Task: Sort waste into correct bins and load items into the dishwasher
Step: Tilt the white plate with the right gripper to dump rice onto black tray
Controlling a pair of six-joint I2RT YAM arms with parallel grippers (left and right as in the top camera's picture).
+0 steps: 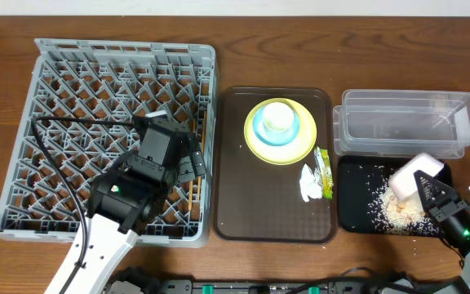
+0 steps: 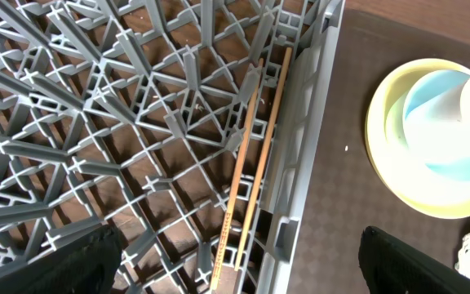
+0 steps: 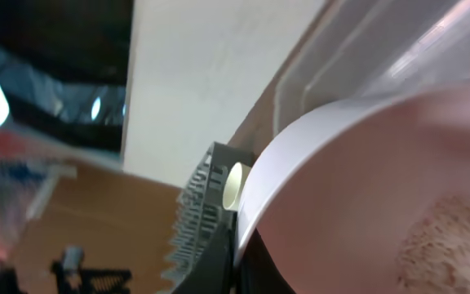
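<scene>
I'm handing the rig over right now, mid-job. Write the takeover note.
Grippers: the left gripper is open and empty above the dish rack. The right gripper is shut on the white bowl, which is tilted over the black tray.
Done: chopsticks lie in the rack by its right wall; rice scraps are in the black tray.
Left: rack the white bowl, plus the yellow plate, blue bowl and white cup stacked on the brown tray. Bin the napkin and sachet wrapper beside them. The clear tub looks empty.
</scene>
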